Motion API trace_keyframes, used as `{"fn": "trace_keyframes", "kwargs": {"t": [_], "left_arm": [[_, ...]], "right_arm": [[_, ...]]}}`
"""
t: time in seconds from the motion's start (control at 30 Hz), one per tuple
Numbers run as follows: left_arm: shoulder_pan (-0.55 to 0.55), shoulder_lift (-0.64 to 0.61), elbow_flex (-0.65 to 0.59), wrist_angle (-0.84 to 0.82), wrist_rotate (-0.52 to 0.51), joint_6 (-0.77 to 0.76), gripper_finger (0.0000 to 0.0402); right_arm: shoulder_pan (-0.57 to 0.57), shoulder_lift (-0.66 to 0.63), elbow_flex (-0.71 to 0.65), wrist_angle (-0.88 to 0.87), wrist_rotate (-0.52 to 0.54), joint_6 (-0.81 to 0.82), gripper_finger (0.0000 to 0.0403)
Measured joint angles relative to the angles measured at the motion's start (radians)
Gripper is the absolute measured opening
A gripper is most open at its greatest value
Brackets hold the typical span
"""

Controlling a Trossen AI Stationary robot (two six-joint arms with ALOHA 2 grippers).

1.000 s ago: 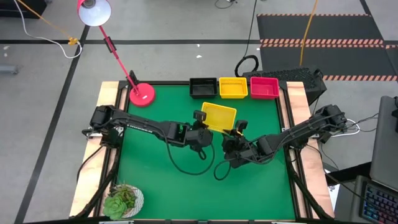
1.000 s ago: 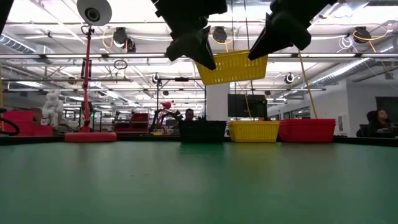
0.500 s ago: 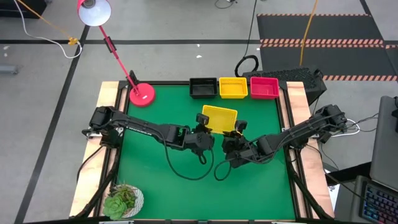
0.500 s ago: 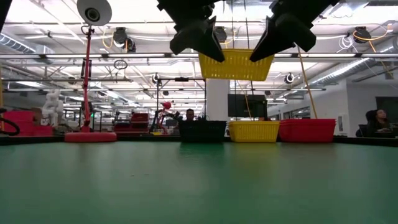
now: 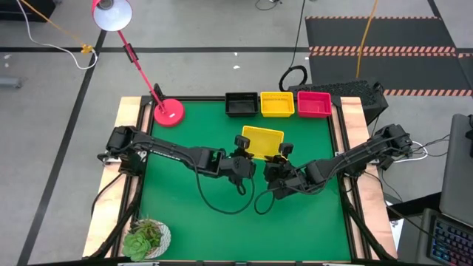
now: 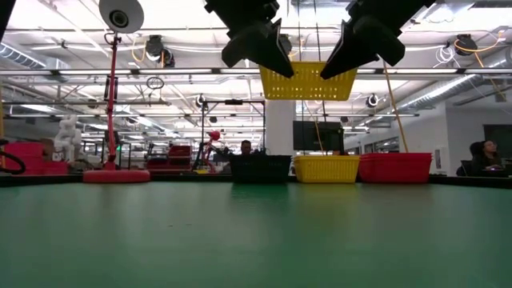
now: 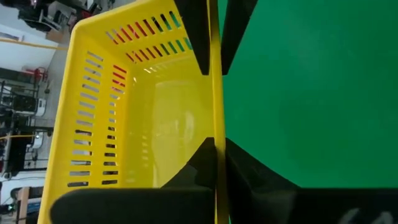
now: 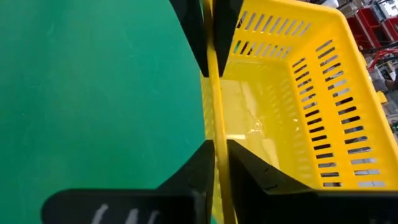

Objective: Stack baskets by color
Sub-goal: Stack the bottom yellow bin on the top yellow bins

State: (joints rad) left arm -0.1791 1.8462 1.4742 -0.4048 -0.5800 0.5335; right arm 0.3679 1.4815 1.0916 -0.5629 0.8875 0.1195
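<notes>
A yellow basket [image 5: 262, 141] hangs in the air over the middle of the green table, level in the low view [image 6: 308, 80]. My left gripper [image 5: 243, 150] is shut on its left end and my right gripper [image 5: 281, 153] on its right end. Along the far edge, a black basket [image 5: 241, 103], a yellow basket [image 5: 277, 103] and a red-pink basket [image 5: 314, 103] rest on their bottoms in a row. My left gripper pinches the basket's near wall at its rim [image 7: 214, 106], one finger [image 7: 194, 37] inside the basket and one outside. The fingers slant down toward the right and lie along the wall. The basket is lifted clear, level and open side up. My right gripper pinches the basket's near wall at its rim [image 8: 213, 93], one finger [image 8: 229, 31] inside and one outside. The fingers slant down toward the left, along the wall. The basket hangs between both grippers, clear of the table.
A pink lamp base [image 5: 169, 112] stands at the far left corner, its arm leaning out past the table. A green potted plant [image 5: 145, 238] sits at the near left corner. Arm cables [image 5: 229, 198] loop over the mat below the grippers. Bare green mat lies near and left.
The yellow basket, tilted a second ago, has come level and shifted a little toward the table's right edge and upward. My left gripper has followed it to the right and tipped slightly. My right gripper has stayed in place.
</notes>
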Motion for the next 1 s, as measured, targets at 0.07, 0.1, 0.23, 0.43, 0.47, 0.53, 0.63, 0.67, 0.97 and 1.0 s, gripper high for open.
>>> {"fn": "trace_keyframes", "kwargs": {"t": [0.07, 0.1, 0.23, 0.43, 0.47, 0.53, 0.63, 0.67, 0.97, 1.0], "left_arm": [[0.000, 0.000, 0.000, 0.001, 0.000, 0.000, 0.0015], [0.000, 0.000, 0.000, 0.001, 0.000, 0.001, 0.0019], [0.000, 0.000, 0.000, 0.001, 0.000, 0.005, 0.0016], [-0.009, 0.000, 0.000, 0.016, -0.008, 0.011, 0.0035], [-0.014, 0.000, 0.000, 0.026, -0.012, 0.015, 0.0053], [-0.025, 0.000, 0.000, 0.045, -0.030, 0.005, 0.0097], [-0.039, -0.003, 0.001, 0.070, -0.051, -0.020, 0.0160], [-0.045, -0.012, 0.001, 0.059, -0.051, -0.023, 0.0178], [-0.057, -0.179, 0.002, -0.169, -0.050, -0.305, 0.0215], [-0.057, -0.202, 0.002, -0.220, -0.049, -0.346, 0.0210]], "right_arm": [[0.000, 0.000, 0.000, -0.001, 0.000, 0.000, 0.0026], [0.000, 0.000, 0.000, -0.001, 0.000, 0.000, 0.0021], [0.000, 0.000, 0.000, -0.003, -0.001, -0.004, 0.0006], [0.000, 0.000, 0.000, -0.006, -0.002, -0.004, 0.0004], [0.000, 0.000, 0.000, -0.009, -0.002, -0.003, 0.0004], [0.000, 0.000, 0.000, -0.022, -0.008, -0.004, 0.0004], [0.000, 0.000, 0.000, -0.028, -0.036, -0.009, 0.0003], [0.000, 0.000, 0.000, -0.036, -0.047, -0.011, 0.0003], [0.000, 0.000, 0.000, -0.109, -0.081, -0.011, 0.0001], [0.000, 0.000, 0.000, -0.109, -0.081, -0.012, 0.0001]]}}
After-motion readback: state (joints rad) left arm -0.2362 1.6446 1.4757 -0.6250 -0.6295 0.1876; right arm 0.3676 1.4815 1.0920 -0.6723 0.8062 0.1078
